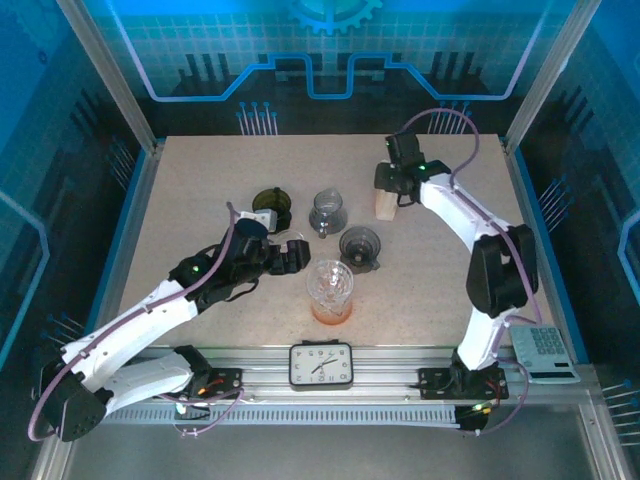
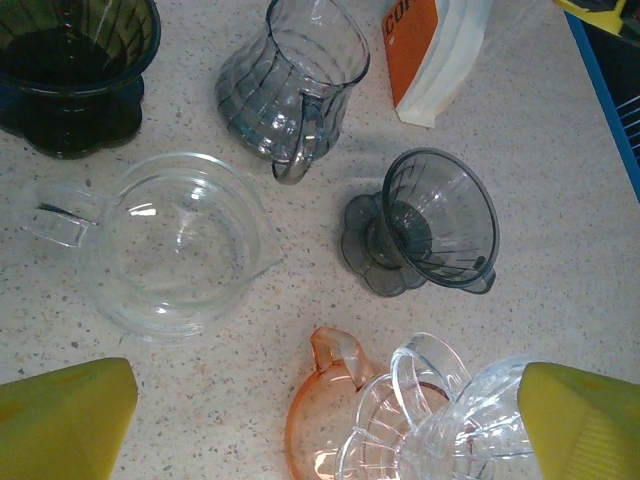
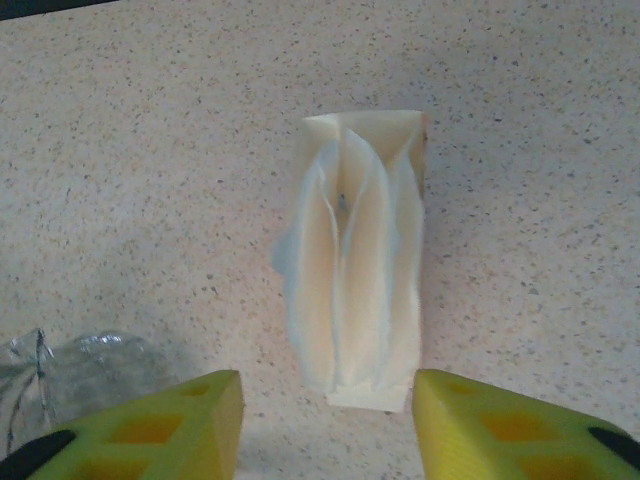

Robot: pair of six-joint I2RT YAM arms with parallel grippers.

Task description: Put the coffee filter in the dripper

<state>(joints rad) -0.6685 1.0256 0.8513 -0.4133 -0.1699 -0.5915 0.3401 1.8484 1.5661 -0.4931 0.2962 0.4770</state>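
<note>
A pack of cream coffee filters lies on the speckled table, with an orange label showing in the left wrist view. My right gripper hangs over its near end, jaws open, one yellow finger on either side and neither touching it. From above, this gripper is at the pack at the back right. A clear dripper sits on an orange server. My left gripper is open beside it, holding nothing.
A grey dripper stands upright on its base. A grey glass carafe, a dark green dripper and a clear glass server stand around it. A clock and a calculator rest at the near edge.
</note>
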